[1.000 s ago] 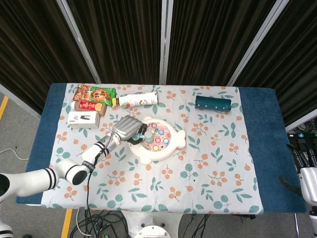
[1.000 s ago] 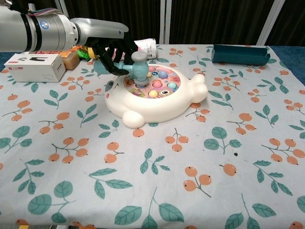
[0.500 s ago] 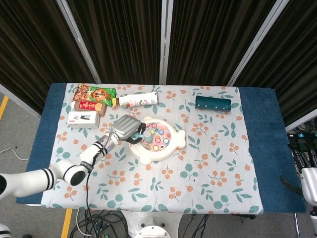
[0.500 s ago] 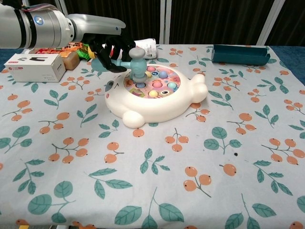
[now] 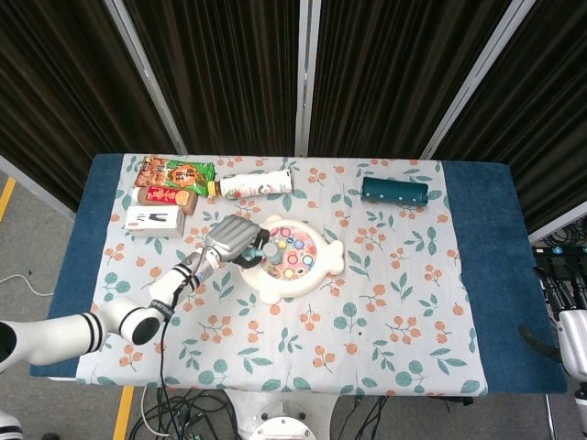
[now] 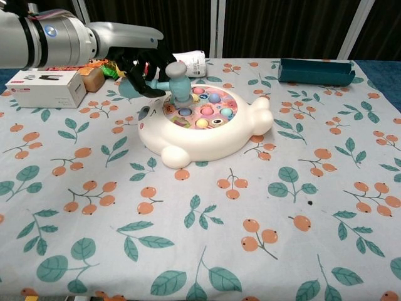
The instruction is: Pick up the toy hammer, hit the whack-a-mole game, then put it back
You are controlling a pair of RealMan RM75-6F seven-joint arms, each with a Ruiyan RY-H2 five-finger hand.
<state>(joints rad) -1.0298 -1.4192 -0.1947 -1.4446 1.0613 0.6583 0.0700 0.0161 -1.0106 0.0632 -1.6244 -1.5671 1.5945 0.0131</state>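
Note:
My left hand (image 5: 235,240) (image 6: 141,67) grips the handle of the teal toy hammer (image 6: 176,81) (image 5: 273,253). The hammer head stands upright over the left side of the coloured buttons on the white whack-a-mole game (image 6: 203,128) (image 5: 292,259), touching or just above them. The game sits on the floral cloth near the centre. My right hand (image 5: 570,337) shows only at the far right edge of the head view, off the table; its fingers cannot be made out.
A white box (image 6: 44,87) (image 5: 154,220), snack packets (image 5: 174,173) and a lying bottle (image 5: 255,185) line the back left. A dark teal tray (image 6: 314,71) (image 5: 394,192) lies at the back right. The blue table edge (image 5: 500,275) borders the cloth.
The hammer has dipped and lifted over the left buttons, with my left hand shifting slightly. The right hand has not moved.

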